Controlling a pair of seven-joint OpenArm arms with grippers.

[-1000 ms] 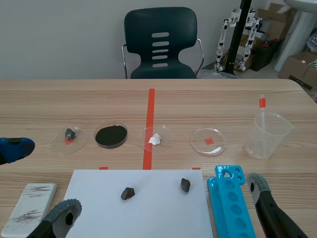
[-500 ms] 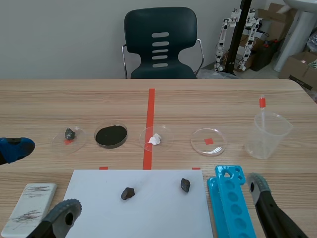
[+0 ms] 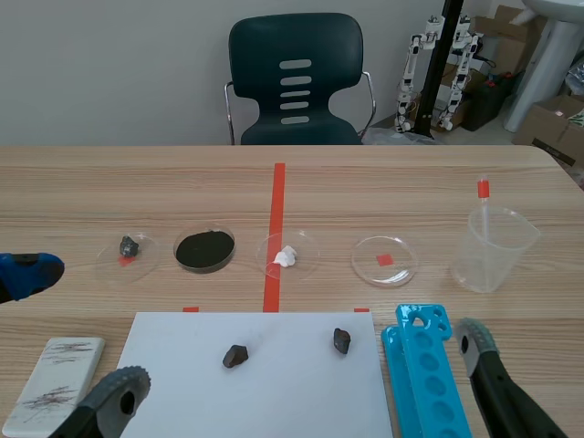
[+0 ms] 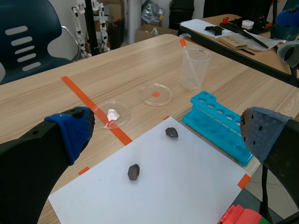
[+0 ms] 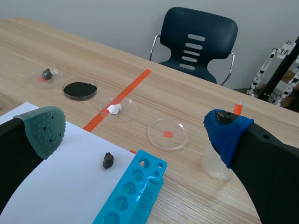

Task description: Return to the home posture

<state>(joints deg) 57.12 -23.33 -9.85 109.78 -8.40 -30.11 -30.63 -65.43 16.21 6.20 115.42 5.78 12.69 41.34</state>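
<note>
- Counted four petri dishes (image 3: 141,265) (image 3: 233,243) (image 3: 307,244) (image 3: 400,267).
- Counted three dark stones (image 3: 129,245) (image 3: 235,356) (image 3: 341,340).
- Noted one blue tube rack (image 3: 424,374), one beaker (image 3: 497,255), one pipette (image 3: 483,193).
- Logged one white sheet (image 3: 292,397), one scratched tile (image 3: 55,383).

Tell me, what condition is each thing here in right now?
left gripper, open, empty
right gripper, open, empty
stone dish, holds one dark stone
powder dish, filled with black powder
third dish, holds white lump
fourth dish, empty
beaker, upright, dropper inside
blue rack, holes empty
</note>
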